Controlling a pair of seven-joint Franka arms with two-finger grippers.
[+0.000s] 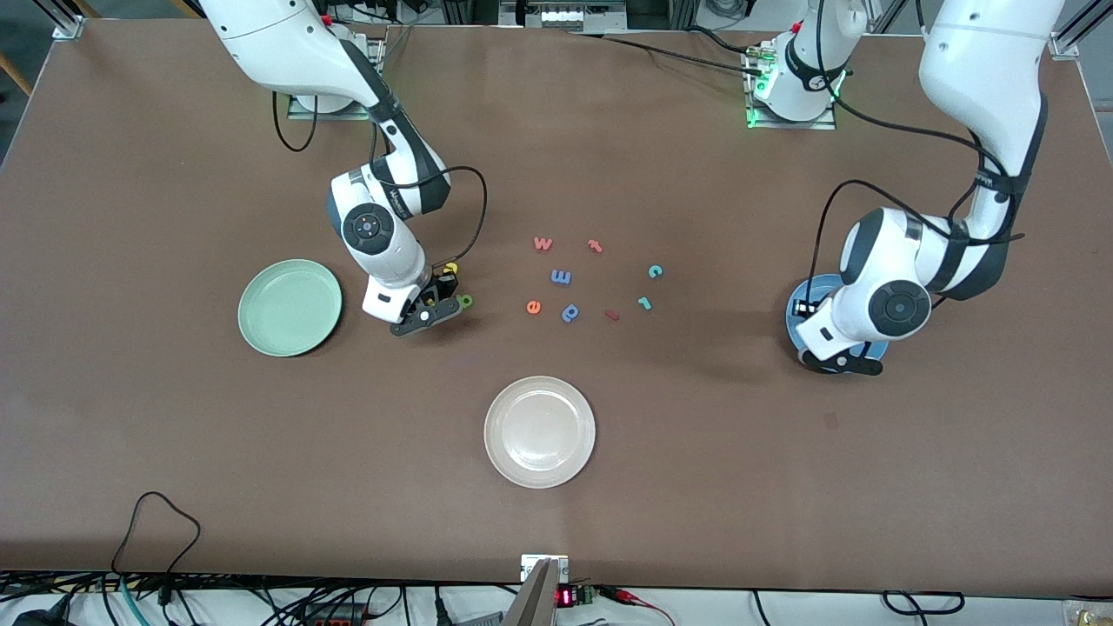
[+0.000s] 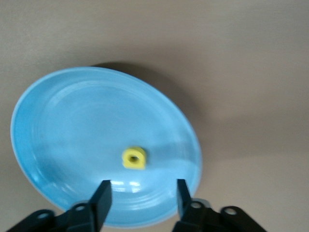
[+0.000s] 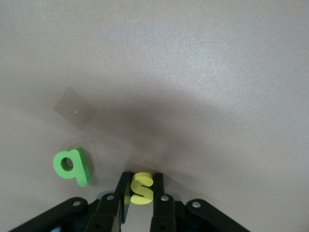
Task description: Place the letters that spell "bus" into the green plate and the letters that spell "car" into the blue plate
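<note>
Your right gripper (image 1: 445, 287) is low over the table between the green plate (image 1: 289, 308) and the letter cluster, fingers pinched on the yellow "s" (image 3: 141, 187), readable upright in the right wrist view. The green "b" (image 1: 467, 302) lies on the table just beside that gripper, apart from the fingers, reading like a "q" from the wrist. A yellow piece (image 1: 451, 267) shows at the gripper in the front view; you cannot tell which letter it is. The green plate sits toward the right arm's end of the table with nothing in it. Your left gripper (image 2: 140, 195) hangs over the blue plate (image 2: 58, 121) at the left arm's end, fingers parted and holding nothing, and the yellow "a" (image 2: 133, 158) lies flat in the plate near its middle. The teal "c" (image 1: 656, 271) and teal "r" (image 1: 644, 303) are on the table at the cluster's edge toward the blue plate, the "c" farther from the front camera. Other letters there: orange "w" (image 1: 543, 243), pink "t" (image 1: 595, 245), blue "m" (image 1: 561, 276) reading like an "E", orange "e" (image 1: 533, 306), blue "p" (image 1: 570, 312), and 1 small red piece (image 1: 612, 315) you cannot read. The cream-white plate (image 1: 540, 431) sits nearest the front camera. The lettering on the arms is too small to read.
</note>
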